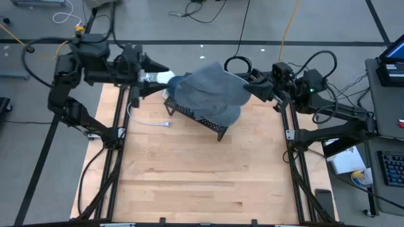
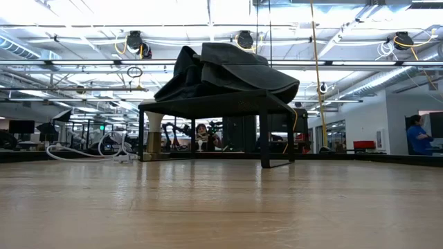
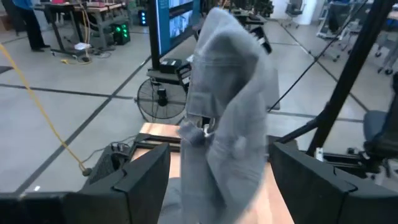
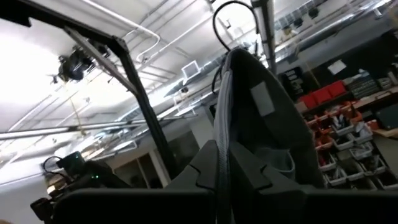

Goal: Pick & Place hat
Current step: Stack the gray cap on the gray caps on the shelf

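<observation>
A blue-grey cloth hat is draped over a low black mesh rack at the table's far middle. In the low view the hat sits heaped on the rack's top. My left gripper is at another hat's left end, open. In its wrist view the hat rises between the two spread fingers, and no touch shows. My right gripper is at the hat's right end, shut on the cloth. My right gripper pinches the hat's right-hand edge between its two fingers. It comes nearly level from the table's right side. One layer or several, I cannot tell. The rest of the hat hangs in the air above the rack.
A white cable lies on the table left of the rack and shows in the low view. The wooden table top stretches toward the near edge. Black frame rails run along both sides. A person stands far off in the room.
</observation>
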Robot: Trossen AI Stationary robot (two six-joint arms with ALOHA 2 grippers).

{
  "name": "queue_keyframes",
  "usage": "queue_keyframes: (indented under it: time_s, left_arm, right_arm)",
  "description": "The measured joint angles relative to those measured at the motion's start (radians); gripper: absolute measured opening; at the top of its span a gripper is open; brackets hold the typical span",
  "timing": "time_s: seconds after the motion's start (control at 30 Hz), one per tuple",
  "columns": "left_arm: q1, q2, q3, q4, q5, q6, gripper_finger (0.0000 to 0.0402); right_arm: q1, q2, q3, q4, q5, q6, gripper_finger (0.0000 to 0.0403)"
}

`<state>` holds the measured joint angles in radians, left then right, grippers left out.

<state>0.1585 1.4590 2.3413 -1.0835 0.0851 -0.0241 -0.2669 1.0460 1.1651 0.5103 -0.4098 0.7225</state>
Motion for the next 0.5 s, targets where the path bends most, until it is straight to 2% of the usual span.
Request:
queue_keyframes:
  time_s: [0.23, 0.5]
  left_arm:
    - [0.0, 0.066, -0.001, 0.028, -0.009, 0.043, 0.0297]
    - [0.0, 0.087, -0.001, 0.04, 0.0, 0.04, 0.0283]
  right_arm:
    - [-0.075, 0.055, 0.068, 0.001, -0.112, 0.043, 0.0007]
    - [-0.107, 0.051, 0.068, 0.0, -0.145, 0.063, 0.0007]
